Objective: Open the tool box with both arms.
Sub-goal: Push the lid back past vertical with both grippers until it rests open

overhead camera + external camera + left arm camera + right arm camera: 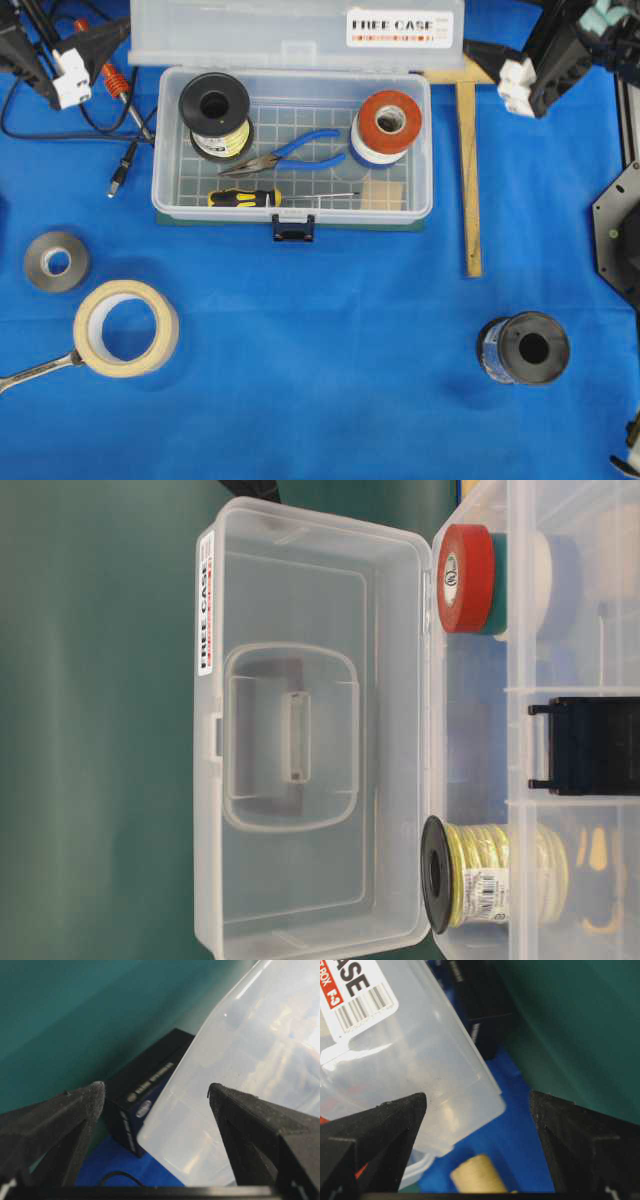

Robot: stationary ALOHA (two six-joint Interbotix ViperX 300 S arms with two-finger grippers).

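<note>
Clear tool box lying long way across, lid standing open. We are keeping left fingers and right fingers spread, grasping nothing, beside lid corners.

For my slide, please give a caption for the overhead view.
Tool box with lid open, holding pliers and spools; left gripper and right gripper open beside the lid.
</note>
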